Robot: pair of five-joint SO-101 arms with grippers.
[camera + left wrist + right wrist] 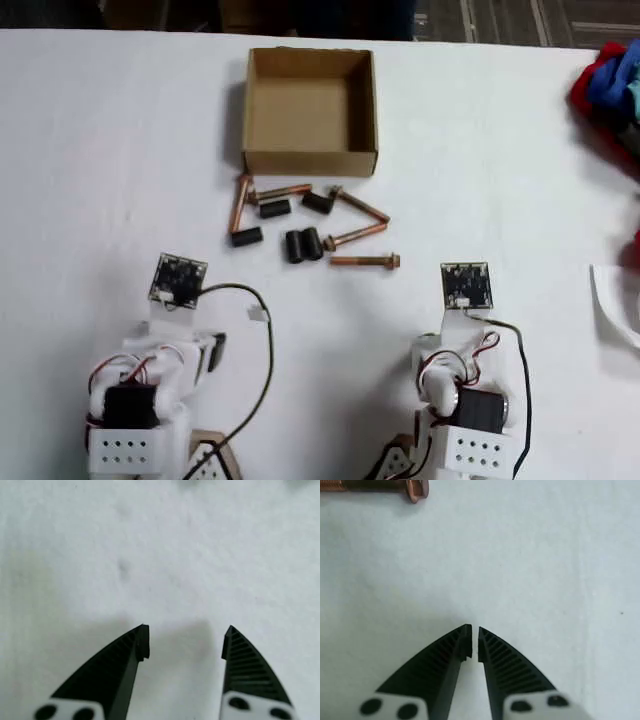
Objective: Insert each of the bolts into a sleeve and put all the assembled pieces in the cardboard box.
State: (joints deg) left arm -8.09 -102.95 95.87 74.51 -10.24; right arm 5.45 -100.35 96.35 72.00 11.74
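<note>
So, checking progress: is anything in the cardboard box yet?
No, the cardboard box has a bare floor; bolts and sleeves lie outside it.

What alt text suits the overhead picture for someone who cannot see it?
An empty cardboard box sits on a white table, with copper bolts and black sleeves scattered loose before it. The left arm and right arm sit nearer the camera, touching nothing.

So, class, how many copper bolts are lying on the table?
5. All lie before the box: one bolt leftmost, one beside it, one slanting at the right, one under that, one nearest the arms. None seems hidden.
</note>
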